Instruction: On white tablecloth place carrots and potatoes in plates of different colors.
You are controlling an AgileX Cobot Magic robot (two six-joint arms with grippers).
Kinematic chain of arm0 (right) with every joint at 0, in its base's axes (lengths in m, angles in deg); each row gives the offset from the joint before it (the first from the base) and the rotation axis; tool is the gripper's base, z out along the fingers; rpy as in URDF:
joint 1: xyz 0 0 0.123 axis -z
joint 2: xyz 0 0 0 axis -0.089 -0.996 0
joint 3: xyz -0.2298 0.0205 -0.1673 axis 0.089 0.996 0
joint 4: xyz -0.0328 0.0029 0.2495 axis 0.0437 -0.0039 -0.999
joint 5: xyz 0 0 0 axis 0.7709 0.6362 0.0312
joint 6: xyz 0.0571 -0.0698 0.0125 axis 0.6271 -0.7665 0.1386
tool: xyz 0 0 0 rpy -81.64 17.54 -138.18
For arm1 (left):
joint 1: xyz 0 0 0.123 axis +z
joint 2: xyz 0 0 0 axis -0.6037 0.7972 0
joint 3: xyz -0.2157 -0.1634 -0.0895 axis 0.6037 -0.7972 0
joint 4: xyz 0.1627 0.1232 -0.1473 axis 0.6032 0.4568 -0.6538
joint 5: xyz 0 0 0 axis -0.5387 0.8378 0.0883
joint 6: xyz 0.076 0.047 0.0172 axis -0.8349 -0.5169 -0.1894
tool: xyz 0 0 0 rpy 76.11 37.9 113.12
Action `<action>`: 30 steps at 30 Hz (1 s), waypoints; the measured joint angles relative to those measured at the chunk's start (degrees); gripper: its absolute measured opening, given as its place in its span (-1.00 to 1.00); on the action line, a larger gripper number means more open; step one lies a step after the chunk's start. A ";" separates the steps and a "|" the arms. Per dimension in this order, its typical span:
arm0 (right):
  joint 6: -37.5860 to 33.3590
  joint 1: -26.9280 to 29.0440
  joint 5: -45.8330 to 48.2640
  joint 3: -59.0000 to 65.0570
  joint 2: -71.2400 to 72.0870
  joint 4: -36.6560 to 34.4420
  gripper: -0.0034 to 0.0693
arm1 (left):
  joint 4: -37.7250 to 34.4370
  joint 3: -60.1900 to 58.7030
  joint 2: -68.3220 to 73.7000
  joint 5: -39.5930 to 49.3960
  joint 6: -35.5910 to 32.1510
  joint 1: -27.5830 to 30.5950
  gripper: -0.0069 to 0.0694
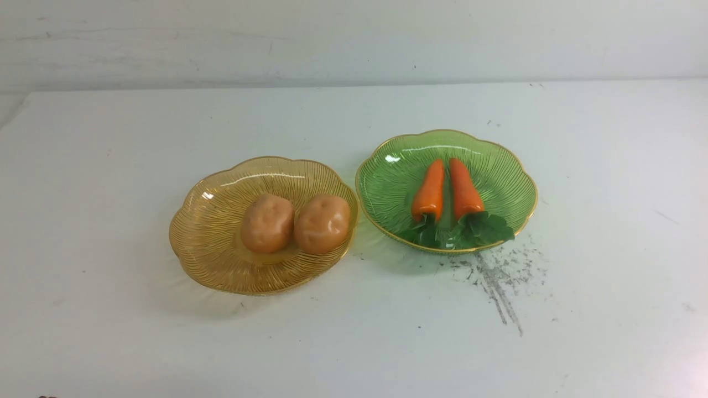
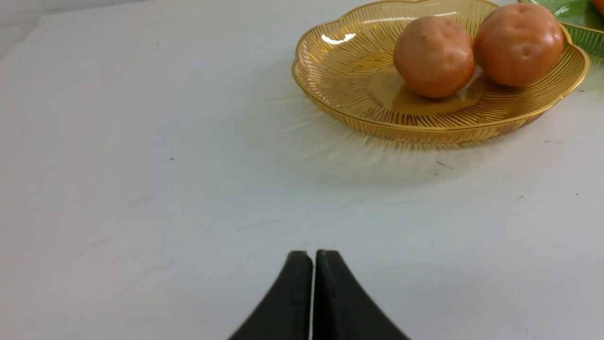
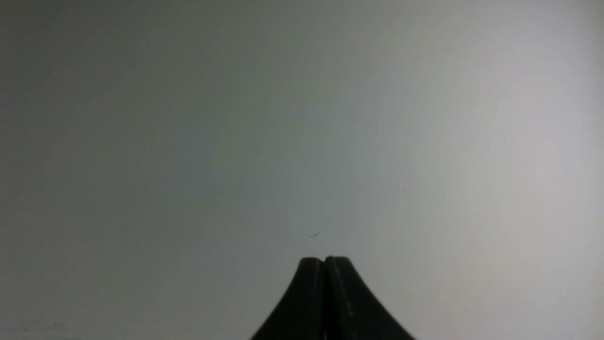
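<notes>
Two tan potatoes (image 1: 267, 223) (image 1: 322, 223) lie side by side in the amber plate (image 1: 206, 232) at the centre left of the white tablecloth (image 1: 110, 309). Two orange carrots (image 1: 430, 190) (image 1: 463, 189) lie in the green plate (image 1: 509, 177) at the centre right, leafy tops toward me. Neither gripper shows in the front view. In the left wrist view my left gripper (image 2: 314, 252) is shut and empty, well short of the amber plate (image 2: 339, 71) with its potatoes (image 2: 434, 56) (image 2: 518, 45). In the right wrist view my right gripper (image 3: 324, 259) is shut and empty facing a blank wall.
A patch of grey scuff marks (image 1: 498, 276) lies on the cloth just in front of the green plate. A pale wall (image 1: 354, 38) rises behind the table's far edge. A sliver of the green plate (image 2: 583, 28) shows in the left wrist view.
</notes>
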 joint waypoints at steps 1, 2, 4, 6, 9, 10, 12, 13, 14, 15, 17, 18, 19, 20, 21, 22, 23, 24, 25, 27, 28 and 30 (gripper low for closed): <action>0.01 0.00 -0.02 0.00 0.00 0.09 -0.93 | 0.00 0.00 0.00 0.00 0.00 0.00 -0.83; 0.01 0.00 -0.12 0.00 0.00 0.14 -0.93 | 0.00 0.00 0.00 0.00 0.00 0.00 -0.83; -0.01 0.00 -0.05 0.00 0.00 -0.94 -0.93 | 0.00 0.00 0.00 0.00 0.00 0.00 -0.83; -1.06 0.00 0.07 0.00 0.00 -3.78 -0.93 | 0.00 0.00 0.00 0.00 0.00 0.00 -0.83; -5.31 0.00 0.61 0.00 0.00 -10.04 -0.93 | 0.00 0.00 0.00 0.00 0.00 0.00 -0.83; -10.05 0.00 0.73 0.28 0.00 -17.19 -0.93 | 0.00 0.00 0.00 0.00 0.00 0.00 -0.83; -16.95 0.00 0.61 1.01 0.00 -25.08 -0.93 | 0.00 0.00 0.00 0.00 0.00 0.00 -0.83; -24.41 0.00 0.21 2.19 0.00 -32.84 -0.93 | 0.00 0.00 0.00 0.00 0.00 0.00 -0.83; -28.94 0.00 -0.14 2.91 0.00 -36.47 -0.93 | 0.00 0.00 0.00 0.00 0.00 0.00 -0.83; -30.67 0.00 -0.41 3.30 0.00 -38.19 -0.93 | 0.00 0.00 0.00 0.00 0.00 0.00 -0.83; -39.95 0.00 -1.63 6.18 0.00 -47.59 -0.93 | 0.00 0.00 0.00 0.00 0.00 0.00 -0.83; -42.03 0.00 -1.83 6.99 0.00 -49.46 -0.93 | 0.00 0.00 0.00 0.00 0.00 0.00 -0.83; -44.41 0.00 -2.28 8.01 0.00 -51.36 -0.93 | 0.00 0.00 0.00 0.00 0.00 0.00 -0.83; -44.41 0.00 -2.39 8.21 0.00 -51.69 -0.93 | 0.00 0.00 0.00 0.00 0.00 0.00 -0.83; -46.54 0.00 -3.15 10.10 0.00 -53.75 -0.93 | 0.00 0.00 0.00 0.05 0.00 0.00 -0.83; -47.10 0.00 -3.51 11.12 0.00 -54.29 -0.93 | 0.00 0.00 0.00 0.02 0.00 0.00 -0.83; -47.34 0.00 -3.70 11.71 0.00 -54.42 -0.93 | 0.00 0.00 0.00 0.02 0.00 0.00 -0.83; -47.64 0.04 -4.02 12.50 0.00 -54.49 -0.93 | 0.00 0.00 0.00 0.02 0.00 0.00 -0.83; -47.77 0.21 -4.29 13.55 0.00 -54.49 -0.93 | 0.00 0.00 0.00 0.07 0.00 0.00 -0.83; -47.93 2.06 -4.36 15.96 0.15 -53.86 -0.93 | 0.00 0.00 0.00 0.07 0.00 0.00 -0.83; -47.93 2.06 -4.36 16.23 0.15 -53.71 -0.93 | 0.00 0.00 0.00 0.07 0.00 0.00 -0.83; -47.97 8.78 -4.31 20.57 0.35 -52.12 -0.93 | 0.00 0.00 0.00 0.07 0.00 0.00 -0.83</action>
